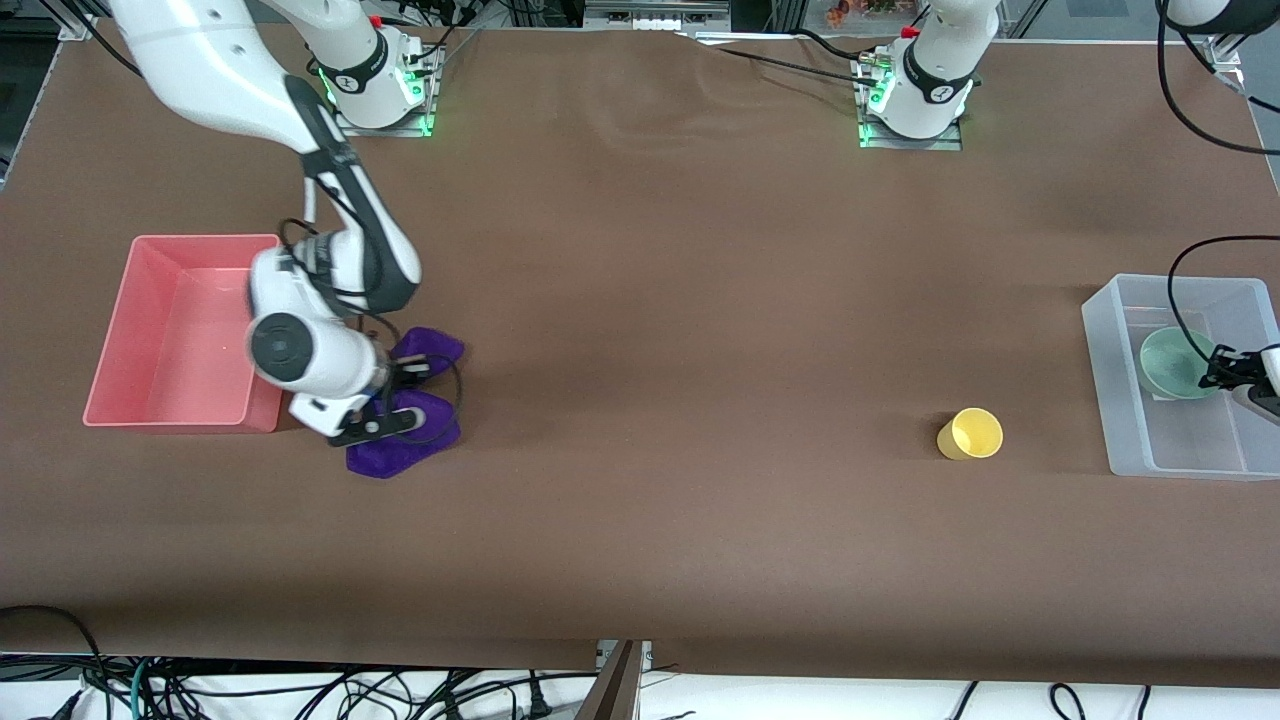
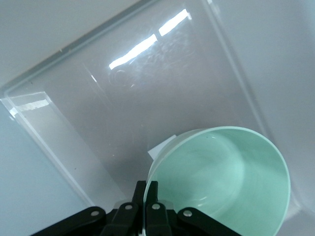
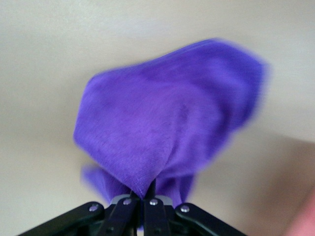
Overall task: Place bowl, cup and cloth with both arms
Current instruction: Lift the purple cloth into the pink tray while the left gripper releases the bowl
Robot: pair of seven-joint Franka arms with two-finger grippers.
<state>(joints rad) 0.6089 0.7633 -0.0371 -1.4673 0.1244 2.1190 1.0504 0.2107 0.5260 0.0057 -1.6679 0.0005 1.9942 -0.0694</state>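
Note:
The purple cloth (image 1: 410, 440) hangs in the air beside the pink tray, at the right arm's end of the table. My right gripper (image 1: 390, 395) is shut on it; in the right wrist view the cloth (image 3: 172, 118) hangs from the closed gripper (image 3: 142, 194). The pale green bowl (image 1: 1175, 362) is in the clear bin. My left gripper (image 1: 1222, 372) is shut on its rim; the left wrist view shows the gripper (image 2: 146, 189) pinching the wall of the bowl (image 2: 226, 182). The yellow cup (image 1: 970, 434) stands upright on the table beside the bin.
A pink tray (image 1: 120, 340) stands empty next to the cloth. The clear plastic bin (image 1: 1120, 400) stands at the left arm's end of the table; its floor (image 2: 147, 98) fills the left wrist view. Brown table covering spreads between them.

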